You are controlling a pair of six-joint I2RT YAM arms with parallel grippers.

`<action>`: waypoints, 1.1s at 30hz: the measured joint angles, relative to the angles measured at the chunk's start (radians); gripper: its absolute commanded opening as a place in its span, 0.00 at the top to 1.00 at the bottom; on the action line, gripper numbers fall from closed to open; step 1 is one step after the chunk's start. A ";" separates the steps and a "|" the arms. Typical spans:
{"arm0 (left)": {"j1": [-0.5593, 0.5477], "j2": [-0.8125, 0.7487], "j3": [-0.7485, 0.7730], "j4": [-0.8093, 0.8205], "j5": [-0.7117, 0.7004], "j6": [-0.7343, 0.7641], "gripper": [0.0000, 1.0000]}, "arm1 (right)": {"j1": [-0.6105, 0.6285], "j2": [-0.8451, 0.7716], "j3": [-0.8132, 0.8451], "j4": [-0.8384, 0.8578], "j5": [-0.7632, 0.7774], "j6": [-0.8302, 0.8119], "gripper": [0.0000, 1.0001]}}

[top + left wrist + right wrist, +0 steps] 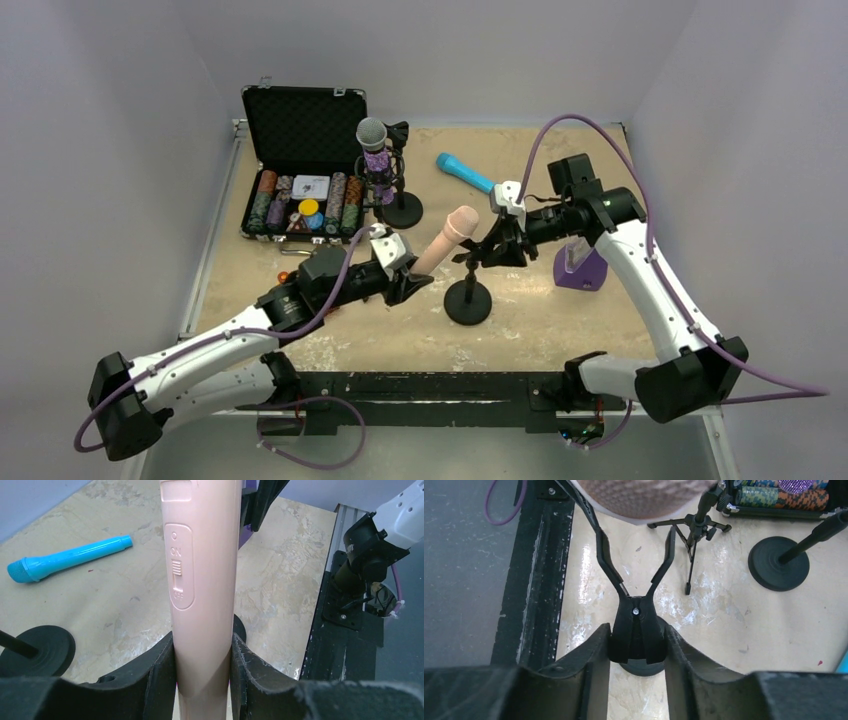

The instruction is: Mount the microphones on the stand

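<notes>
My left gripper [202,652] is shut on the lower body of the pale pink microphone [202,575], whose ON/OFF switch faces the camera. From above, this pink microphone [446,240] slants up to the right, its head close to the clip of the near stand [468,300]. My right gripper [638,647] is shut on the tail of that black clip [638,625]; its two prongs are spread and the pink head [644,497] hangs just beyond them. The glittery purple microphone [376,150] sits in the far stand [402,210]. The blue microphone [465,172] lies flat on the table.
An open black case of poker chips [300,190] stands at the back left. A purple block [580,268] sits under my right arm. A small black tripod [691,535] stands beyond the clip. The blue microphone [65,559] lies apart, at the back centre.
</notes>
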 measured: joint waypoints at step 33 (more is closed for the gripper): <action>0.037 0.385 0.051 0.405 0.170 -0.116 0.85 | -0.057 0.055 0.000 -0.078 -0.194 -0.044 0.12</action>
